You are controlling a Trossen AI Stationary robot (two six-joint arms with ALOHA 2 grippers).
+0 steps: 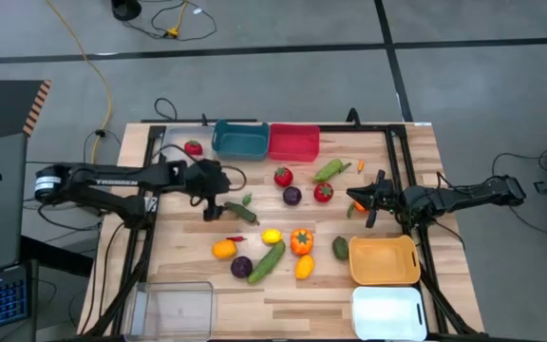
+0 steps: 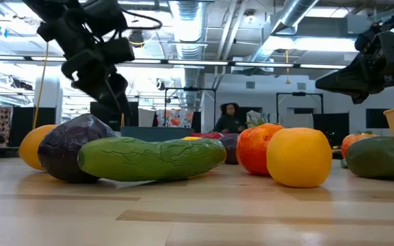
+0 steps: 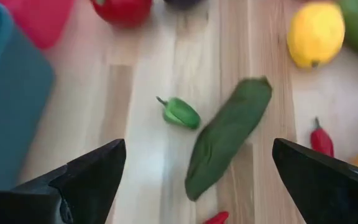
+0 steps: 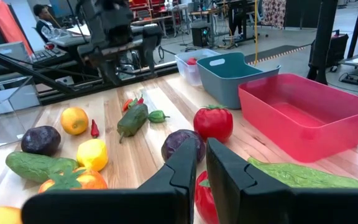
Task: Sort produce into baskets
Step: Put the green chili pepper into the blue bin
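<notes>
Left claw (image 3: 194, 180) gapes empty over one dark green pepper (image 3: 229, 144); right claw (image 4: 201, 163) nearly shut, empty.

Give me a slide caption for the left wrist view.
Open left gripper hovers over a dark green pepper beside a small green pepper on the wooden table.

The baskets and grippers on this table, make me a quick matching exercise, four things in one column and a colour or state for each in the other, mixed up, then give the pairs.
Column one:
1. basket beside the red one
2. basket near the right arm
3. left gripper
4. right gripper

Column two:
A. nearly shut
B. teal
C. open
D. orange-yellow

Pairs: 1-B, 2-D, 3-C, 4-A.
</notes>
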